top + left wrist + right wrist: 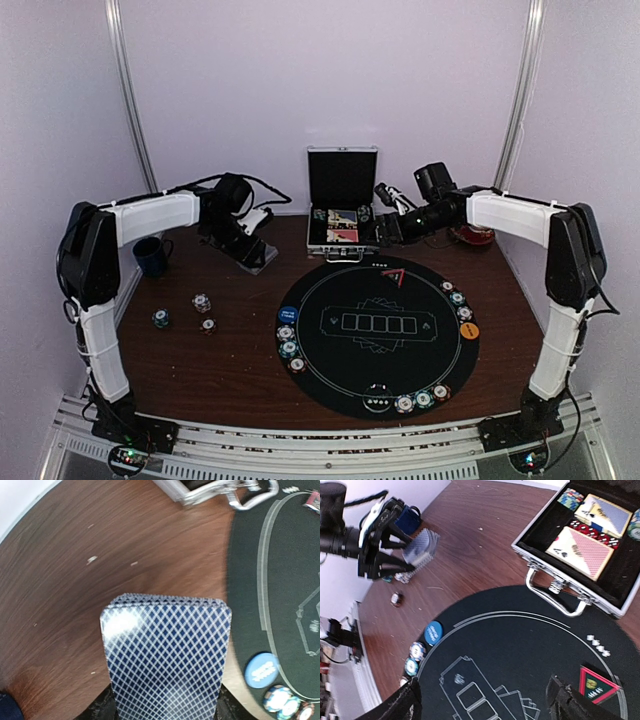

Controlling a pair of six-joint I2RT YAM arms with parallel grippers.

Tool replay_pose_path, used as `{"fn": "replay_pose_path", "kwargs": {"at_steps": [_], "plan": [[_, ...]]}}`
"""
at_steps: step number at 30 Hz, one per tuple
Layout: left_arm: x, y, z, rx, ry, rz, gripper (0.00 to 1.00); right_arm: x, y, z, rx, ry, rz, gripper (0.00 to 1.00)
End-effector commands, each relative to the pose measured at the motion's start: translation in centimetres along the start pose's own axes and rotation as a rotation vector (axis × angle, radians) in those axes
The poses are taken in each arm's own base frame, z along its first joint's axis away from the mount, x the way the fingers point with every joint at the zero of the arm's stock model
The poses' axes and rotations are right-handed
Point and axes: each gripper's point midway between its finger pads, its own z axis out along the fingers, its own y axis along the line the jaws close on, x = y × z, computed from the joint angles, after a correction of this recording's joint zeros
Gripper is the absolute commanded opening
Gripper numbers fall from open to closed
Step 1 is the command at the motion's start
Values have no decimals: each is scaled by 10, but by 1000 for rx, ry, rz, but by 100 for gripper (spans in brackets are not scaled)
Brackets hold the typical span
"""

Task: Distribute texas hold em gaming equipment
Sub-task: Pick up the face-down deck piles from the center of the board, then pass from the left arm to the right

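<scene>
My left gripper (165, 707) is shut on a deck of blue diamond-backed playing cards (167, 655), held over the wooden table left of the mat; the same deck (421, 545) shows in the right wrist view. My right gripper (485, 700) hangs open and empty above the black round mat (375, 335), near the case. A blue button (288, 315) and poker chips (288, 342) sit on the mat's left rim. More chips (458, 298) and an orange button (470, 330) lie at its right, and others (420, 400) at the front. Three loose chips (202, 302) lie on the table at left.
The open silver case (342, 200) stands at the back with card decks (582, 547) and chips inside, its handle (559, 597) toward the mat. A dark blue mug (152, 255) sits at the far left. A red object (475, 235) lies at the back right.
</scene>
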Motion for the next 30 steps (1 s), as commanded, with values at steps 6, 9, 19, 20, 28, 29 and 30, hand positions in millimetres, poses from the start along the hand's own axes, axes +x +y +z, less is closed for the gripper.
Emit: {"fn": "replay_pose_path", "kwargs": {"at_steps": [6, 9, 19, 20, 28, 29, 30], "plan": [[-32, -68, -29, 82, -99, 119, 58, -40, 25, 21, -231, -192, 174, 85], [-36, -91, -31, 100, -109, 157, 58, -40, 24, 39, -258, -161, 223, 84], [-44, -150, -37, 151, -150, 253, 58, -12, 55, 78, -350, -42, 246, 82], [-43, -153, -37, 152, -150, 257, 58, -11, 55, 79, -355, -40, 252, 82], [-43, -167, -37, 163, -158, 283, 58, 7, 63, 84, -396, 22, 263, 78], [-42, -168, -37, 162, -156, 286, 58, 9, 65, 84, -394, 30, 254, 78], [-42, -168, -36, 162, -155, 286, 58, 13, 64, 85, -386, 40, 247, 78]]}}
